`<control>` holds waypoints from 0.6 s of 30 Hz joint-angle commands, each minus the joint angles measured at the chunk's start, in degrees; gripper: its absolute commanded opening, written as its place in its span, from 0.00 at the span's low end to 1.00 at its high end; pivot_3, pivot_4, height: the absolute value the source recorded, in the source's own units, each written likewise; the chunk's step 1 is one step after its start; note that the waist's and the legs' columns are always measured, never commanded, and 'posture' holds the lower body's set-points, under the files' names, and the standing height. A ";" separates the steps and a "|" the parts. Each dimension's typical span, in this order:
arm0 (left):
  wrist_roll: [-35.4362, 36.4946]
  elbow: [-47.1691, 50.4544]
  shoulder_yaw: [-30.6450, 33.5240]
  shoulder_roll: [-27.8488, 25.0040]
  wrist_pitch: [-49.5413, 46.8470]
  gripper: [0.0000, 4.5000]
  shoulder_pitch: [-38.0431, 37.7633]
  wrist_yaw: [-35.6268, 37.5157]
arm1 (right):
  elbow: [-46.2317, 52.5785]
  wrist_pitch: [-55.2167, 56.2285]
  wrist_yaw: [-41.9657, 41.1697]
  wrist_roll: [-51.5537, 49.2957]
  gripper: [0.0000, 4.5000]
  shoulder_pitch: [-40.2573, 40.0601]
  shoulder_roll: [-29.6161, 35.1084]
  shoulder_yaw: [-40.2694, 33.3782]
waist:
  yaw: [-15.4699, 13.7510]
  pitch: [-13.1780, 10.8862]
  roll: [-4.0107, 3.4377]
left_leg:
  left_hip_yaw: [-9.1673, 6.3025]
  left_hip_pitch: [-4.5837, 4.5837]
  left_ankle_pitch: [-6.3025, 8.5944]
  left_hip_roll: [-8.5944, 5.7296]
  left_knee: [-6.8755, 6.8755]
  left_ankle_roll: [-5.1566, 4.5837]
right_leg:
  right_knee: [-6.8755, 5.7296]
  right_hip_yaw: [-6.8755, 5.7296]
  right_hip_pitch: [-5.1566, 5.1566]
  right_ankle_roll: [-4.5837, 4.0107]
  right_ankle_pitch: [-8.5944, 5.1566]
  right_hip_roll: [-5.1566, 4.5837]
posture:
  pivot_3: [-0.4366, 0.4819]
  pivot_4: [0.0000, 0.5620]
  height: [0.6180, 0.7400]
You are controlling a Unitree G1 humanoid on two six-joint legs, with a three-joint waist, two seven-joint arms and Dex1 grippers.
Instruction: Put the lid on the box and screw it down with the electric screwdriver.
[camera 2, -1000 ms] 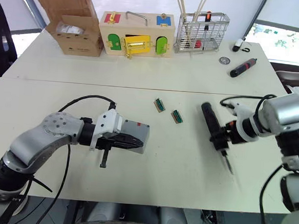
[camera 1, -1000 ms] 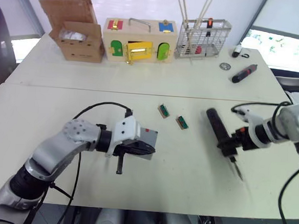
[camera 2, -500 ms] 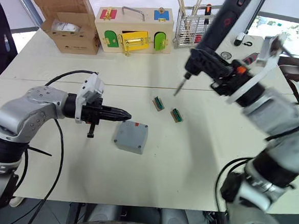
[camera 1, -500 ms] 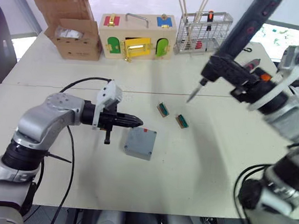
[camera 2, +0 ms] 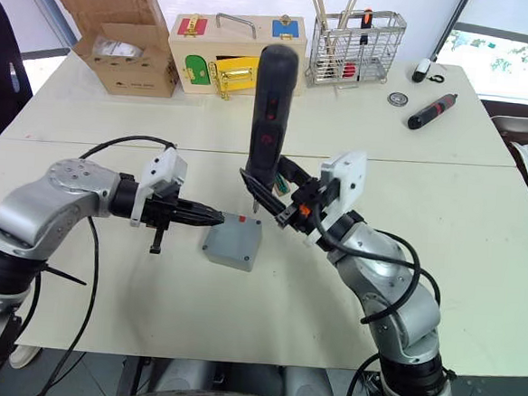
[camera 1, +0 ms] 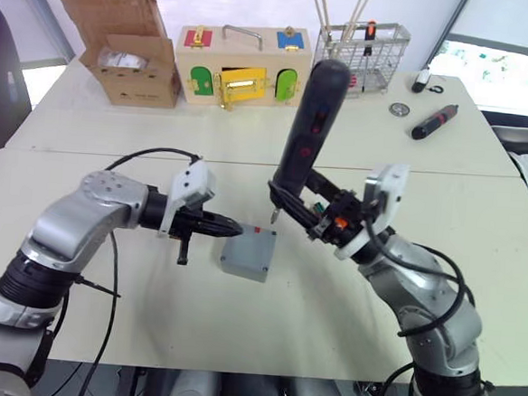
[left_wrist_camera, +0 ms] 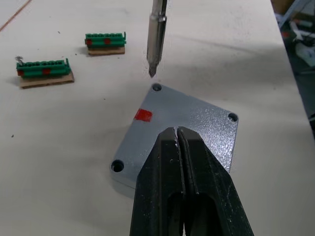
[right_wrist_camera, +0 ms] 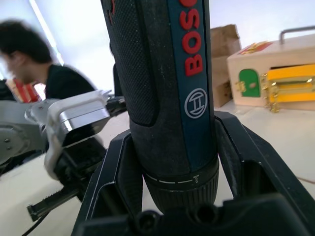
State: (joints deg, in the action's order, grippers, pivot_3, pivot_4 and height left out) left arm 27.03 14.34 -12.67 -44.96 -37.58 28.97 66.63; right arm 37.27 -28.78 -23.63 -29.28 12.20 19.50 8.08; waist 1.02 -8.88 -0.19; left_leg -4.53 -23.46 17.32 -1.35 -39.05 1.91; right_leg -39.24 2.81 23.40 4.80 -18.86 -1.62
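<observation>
Screwdriving is the step in hand — the lid (left_wrist_camera: 182,128) already sits flush on the box (camera 1: 247,254), which rests near the middle of the worktop (camera 1: 236,332). Just left of it the left gripper (camera 1: 230,226) points at the box with its jaws pressed together, empty, the tips over the lid's middle in the wrist view. On the right, the right gripper (camera 1: 312,218) has its jaws clamped on the electric screwdriver (camera 1: 307,128), held upright with a slight lean; the bit (left_wrist_camera: 156,34) hangs just above the lid's far corner screw hole (left_wrist_camera: 156,88), not yet in it. Next move, as I judge it: lower the bit straight into that hole and drive — a small sideways error would skid it off. Beyond lie two green connectors (left_wrist_camera: 105,42).
</observation>
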 commanded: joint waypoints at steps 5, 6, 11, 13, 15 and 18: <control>-4.39 0.95 -1.75 -0.11 3.88 0.00 -3.28 -0.17 | 0.91 4.36 -1.01 2.41 0.40 -0.48 -0.47 -0.69 | -0.11 0.00 0.00 | -0.01 0.00 0.01 0.00 0.00 -0.01 | 0.00 0.00 0.00 0.00 0.00 -0.01 | 0.48 0.27 1.00; -4.81 0.90 -1.93 -0.22 4.28 0.00 -3.62 -0.09 | 1.04 4.20 -1.09 2.31 0.40 -0.63 -0.42 -0.88 | -0.12 0.00 0.00 | -0.02 0.00 0.01 0.00 0.00 -0.02 | 0.00 -0.01 -0.02 0.00 0.00 -0.01 | 0.48 0.27 1.00; -6.57 -0.44 -2.75 0.50 5.50 0.00 -3.33 -0.55 | 1.72 3.49 -2.17 2.04 0.40 -1.11 0.92 -1.56 | -0.18 0.00 0.01 | -0.02 0.08 0.09 0.00 0.00 -0.16 | 0.00 -0.01 -0.08 0.00 0.00 -0.02 | 0.48 0.27 1.00; -6.69 -0.91 -2.70 1.22 5.57 0.00 -2.95 -0.83 | 2.11 2.79 -2.30 1.32 0.40 -1.48 1.36 -2.10 | -0.25 0.00 0.01 | -0.02 0.09 0.09 -0.01 -0.01 -0.16 | 0.00 -0.01 -0.11 0.00 0.00 -0.03 | 0.48 0.27 1.00; -6.76 -1.33 -2.67 1.87 5.64 0.00 -2.49 -0.98 | 2.37 2.19 -2.43 0.90 0.40 -1.70 1.71 -2.58 | -0.34 0.01 0.01 | -0.03 0.11 0.09 -0.02 -0.01 -0.16 | 0.00 -0.02 -0.15 0.00 0.00 -0.04 | 0.48 0.27 1.00; -6.87 -1.46 -2.67 2.44 5.62 0.00 -2.26 -1.03 | 2.61 1.43 -2.47 0.39 0.40 -1.88 1.84 -2.79 | -0.17 0.01 0.01 | -0.03 0.11 0.09 -0.03 -0.02 -0.16 | 0.01 -0.02 -0.15 0.00 0.00 -0.03 | 0.48 0.27 1.00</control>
State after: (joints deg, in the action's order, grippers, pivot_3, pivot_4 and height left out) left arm 21.36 13.46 -14.55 -42.49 -31.82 26.83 65.84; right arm 35.86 -28.10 -25.78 -27.37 9.73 21.54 6.42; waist 0.85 -8.87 -0.18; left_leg -4.56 -23.35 17.42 -1.37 -39.07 1.74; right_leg -39.23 2.79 23.25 4.80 -18.86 -1.66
